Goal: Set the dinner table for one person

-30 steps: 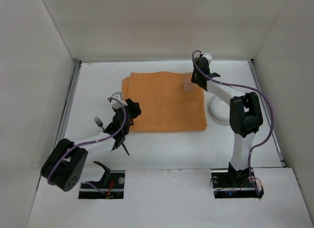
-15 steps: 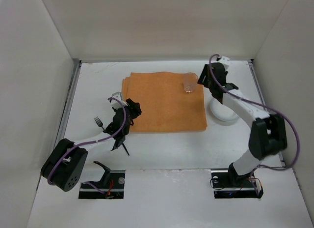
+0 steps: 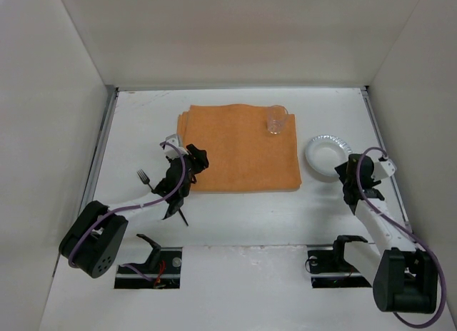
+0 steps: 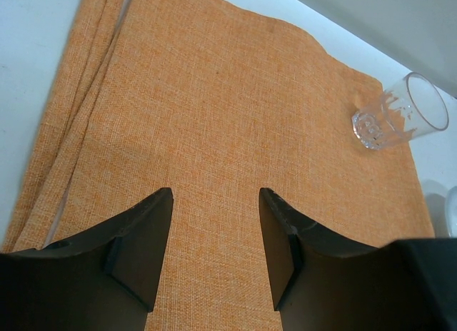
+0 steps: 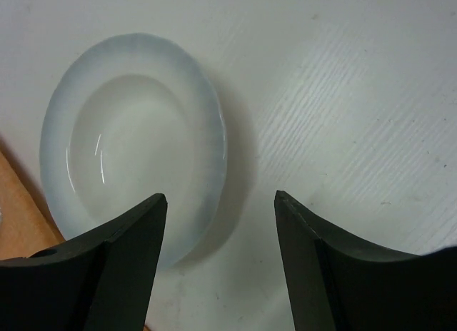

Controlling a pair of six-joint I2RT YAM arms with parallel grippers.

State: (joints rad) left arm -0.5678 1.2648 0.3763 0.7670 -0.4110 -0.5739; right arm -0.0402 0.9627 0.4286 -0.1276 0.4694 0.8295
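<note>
1. Right claw (image 3: 350,170) has pulled back from the glass (image 3: 276,120) to the near right. It is now poised at the near edge of the white plate (image 3: 327,153), fingers wide apart and holding nothing.
2. Glass stands upright on the far right corner of the orange mat (image 3: 239,149), apart from both arms.
3. Left claw (image 4: 216,192) hovers over the mat's left part, unmoved, about half open and empty.
4. Worktop (image 3: 250,210), white, lies under both arms and carries the mat, the plate and a fork (image 3: 143,177) left of the mat.
</note>
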